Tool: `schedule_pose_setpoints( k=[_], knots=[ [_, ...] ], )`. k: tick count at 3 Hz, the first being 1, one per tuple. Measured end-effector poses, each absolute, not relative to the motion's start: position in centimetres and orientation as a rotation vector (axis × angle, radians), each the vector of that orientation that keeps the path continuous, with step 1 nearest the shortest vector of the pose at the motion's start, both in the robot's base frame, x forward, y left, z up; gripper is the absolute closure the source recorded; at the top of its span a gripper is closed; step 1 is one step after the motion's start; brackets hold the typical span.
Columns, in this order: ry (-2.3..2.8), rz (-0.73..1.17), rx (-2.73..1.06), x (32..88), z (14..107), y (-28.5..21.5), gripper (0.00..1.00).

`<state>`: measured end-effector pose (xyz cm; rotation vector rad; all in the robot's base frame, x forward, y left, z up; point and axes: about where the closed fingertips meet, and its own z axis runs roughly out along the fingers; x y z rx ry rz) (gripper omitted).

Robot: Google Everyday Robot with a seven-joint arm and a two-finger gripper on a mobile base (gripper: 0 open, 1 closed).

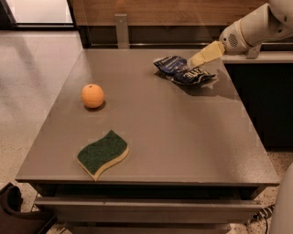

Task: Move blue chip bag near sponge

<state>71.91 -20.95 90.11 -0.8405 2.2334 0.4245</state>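
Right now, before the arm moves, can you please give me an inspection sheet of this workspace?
Surface: grey table, flat, bare in the middle.
Job's things: blue chip bag crumpled at the far right; sponge at the near left edge, well apart from it.
Clutter: orange on the left side.
Grippers: gripper at the bag's top right; contact cannot be told.
Cables: one cable on the floor, near right.
Surroundings: speckled floor, wooden wall.
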Motion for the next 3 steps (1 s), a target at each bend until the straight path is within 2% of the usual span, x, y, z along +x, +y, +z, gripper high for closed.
schedule_pose_setpoints(
  k=[1,3],
  knots=[
    [2.204,0.488,-0.783,73.2,87.5,-21.4,0.0],
    [2.117,0.592,-0.787,75.8,84.6,-19.1,0.0]
  ],
)
